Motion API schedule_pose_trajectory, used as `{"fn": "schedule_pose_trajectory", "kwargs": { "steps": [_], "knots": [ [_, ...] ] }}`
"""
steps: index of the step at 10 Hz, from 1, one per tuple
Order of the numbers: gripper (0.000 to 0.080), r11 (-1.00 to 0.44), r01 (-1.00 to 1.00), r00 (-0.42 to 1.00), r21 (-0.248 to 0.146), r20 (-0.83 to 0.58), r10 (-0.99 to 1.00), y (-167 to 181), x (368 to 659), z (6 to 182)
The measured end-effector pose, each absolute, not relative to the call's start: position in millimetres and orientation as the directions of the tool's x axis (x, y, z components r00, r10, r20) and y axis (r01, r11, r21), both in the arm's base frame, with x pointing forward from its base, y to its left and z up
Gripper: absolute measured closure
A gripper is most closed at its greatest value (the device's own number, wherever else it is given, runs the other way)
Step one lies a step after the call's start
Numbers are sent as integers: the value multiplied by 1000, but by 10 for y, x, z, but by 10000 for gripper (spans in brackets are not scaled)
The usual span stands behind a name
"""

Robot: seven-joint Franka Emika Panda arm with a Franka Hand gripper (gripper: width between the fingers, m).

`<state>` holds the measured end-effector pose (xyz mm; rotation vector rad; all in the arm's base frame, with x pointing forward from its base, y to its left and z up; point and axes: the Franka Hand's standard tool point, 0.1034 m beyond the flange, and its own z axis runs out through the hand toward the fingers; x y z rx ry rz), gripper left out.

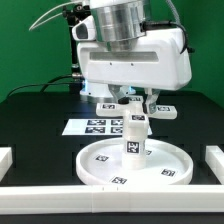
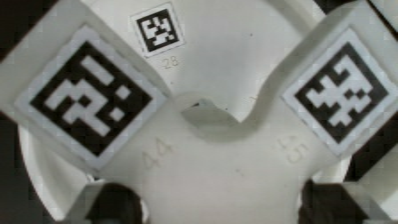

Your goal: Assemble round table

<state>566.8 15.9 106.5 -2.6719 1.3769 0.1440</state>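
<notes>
The large rimmed round disc (image 1: 100, 165) lies flat on the black table near the front. The short thick cylinder leg (image 1: 133, 145) stands upright at its centre, a tag facing the camera. The cross-shaped base (image 1: 163, 108) sits level over the top of the leg, its tagged arms spreading to both sides. My gripper (image 1: 133, 103) comes straight down on it and is shut on its middle. In the wrist view the base (image 2: 196, 150) fills the picture with two large tagged arms. Its white body runs between my two dark fingertips (image 2: 111, 203), and my gripper (image 2: 217, 205) holds it there.
The marker board (image 1: 92, 127) lies flat behind the disc. White straight border rails stand at the exterior view's left (image 1: 5, 158), right (image 1: 214, 160) and front (image 1: 110, 197). A green wall is behind.
</notes>
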Motion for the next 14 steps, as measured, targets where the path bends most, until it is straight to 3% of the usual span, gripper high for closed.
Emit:
{"fn": "schedule_pose_trajectory", "kwargs": {
  "steps": [3, 7, 9, 10, 14],
  "knots": [
    [361, -318, -942, 331, -104, -156, -931, 138, 5718, 1040],
    [361, -109, -991, 122, -82, -178, -976, 220, 5766, 1064],
    [361, -110, -991, 123, -81, -178, -976, 226, 5764, 1059],
    [208, -126, -989, 138, -81, -180, -974, 224, 5762, 1068],
    [150, -181, -979, 197, -96, -200, -960, 234, 5804, 1308]
  ]
}}
